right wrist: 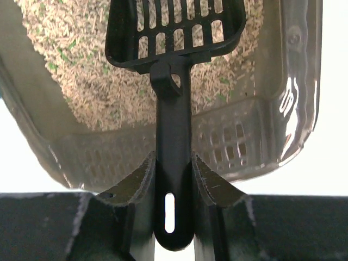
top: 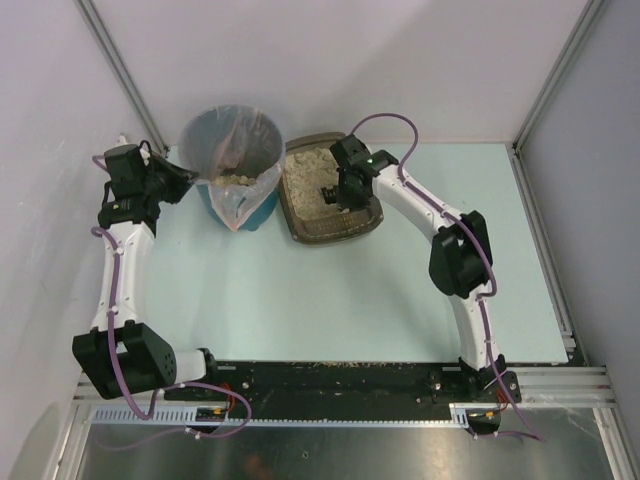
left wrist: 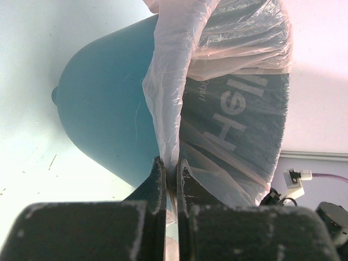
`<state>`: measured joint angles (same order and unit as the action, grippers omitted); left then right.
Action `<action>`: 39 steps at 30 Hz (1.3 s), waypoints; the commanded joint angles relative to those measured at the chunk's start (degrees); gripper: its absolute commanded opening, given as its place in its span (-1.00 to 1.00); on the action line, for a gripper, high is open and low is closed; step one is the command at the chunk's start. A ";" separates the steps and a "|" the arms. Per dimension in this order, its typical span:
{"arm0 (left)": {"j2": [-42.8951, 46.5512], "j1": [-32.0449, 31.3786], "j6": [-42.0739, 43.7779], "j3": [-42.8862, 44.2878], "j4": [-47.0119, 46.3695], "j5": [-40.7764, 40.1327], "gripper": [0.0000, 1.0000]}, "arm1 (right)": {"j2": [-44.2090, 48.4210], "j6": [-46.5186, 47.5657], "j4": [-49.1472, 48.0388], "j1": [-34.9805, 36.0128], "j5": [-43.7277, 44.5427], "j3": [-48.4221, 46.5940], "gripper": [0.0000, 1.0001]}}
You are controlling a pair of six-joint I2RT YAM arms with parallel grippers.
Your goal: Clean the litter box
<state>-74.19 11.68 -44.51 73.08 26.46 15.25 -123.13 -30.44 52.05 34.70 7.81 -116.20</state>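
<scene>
The litter box (top: pixel 300 222) (right wrist: pixel 272 136), a grey-brown tray with beige granules (right wrist: pixel 81 65), sits at the back middle of the table. My right gripper (top: pixel 335 196) (right wrist: pixel 174 160) hangs over it, shut on the handle of a black slotted scoop (right wrist: pixel 174 125). The scoop's head (right wrist: pixel 174 27) is above the granules and looks empty. To the left stands a round teal bin (top: pixel 262 207) (left wrist: pixel 103 109) with a clear plastic liner (left wrist: pixel 174 92). My left gripper (top: pixel 190 180) (left wrist: pixel 171 166) is shut on a fold of that liner at the bin's left rim.
Granules lie inside the liner (top: pixel 235 178) in the bin. Scattered granules lie along the black base rail (top: pixel 350 372) at the near edge. Walls and metal frame posts (top: pixel 545 100) close in the back and both sides.
</scene>
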 commanded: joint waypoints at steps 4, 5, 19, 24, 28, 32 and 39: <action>1.16 -2.10 3.91 -0.92 1.40 4.97 -1.00 | -3.25 -0.33 -7.57 -0.24 3.44 -2.10 -1.00; 1.16 -2.19 3.82 -1.01 1.49 4.97 -1.00 | -3.43 -0.59 -7.84 -0.24 3.52 -1.66 -1.00; 1.33 -2.10 3.64 0.13 1.49 5.67 -1.00 | -10.98 -0.94 -12.06 -2.18 3.17 -5.87 -1.00; 0.54 -2.02 3.73 0.13 1.49 5.67 -1.00 | -12.74 -0.94 -13.46 -2.35 3.79 -6.14 -1.00; 0.19 -2.10 3.82 0.49 1.40 5.67 -1.00 | -13.19 0.29 -16.53 -2.35 3.61 -5.62 -1.00; 0.36 -2.19 3.91 0.40 1.49 5.59 -1.00 | -13.36 2.04 -19.79 -2.18 3.00 -4.91 -1.00; 0.54 -2.10 3.73 1.36 1.49 4.88 -1.00 | -9.51 4.86 -21.74 -1.65 2.55 -2.28 -1.00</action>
<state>-74.17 11.35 -43.31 73.08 26.02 15.75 -134.80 -27.90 33.93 33.19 10.00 -119.81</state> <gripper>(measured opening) 0.036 0.283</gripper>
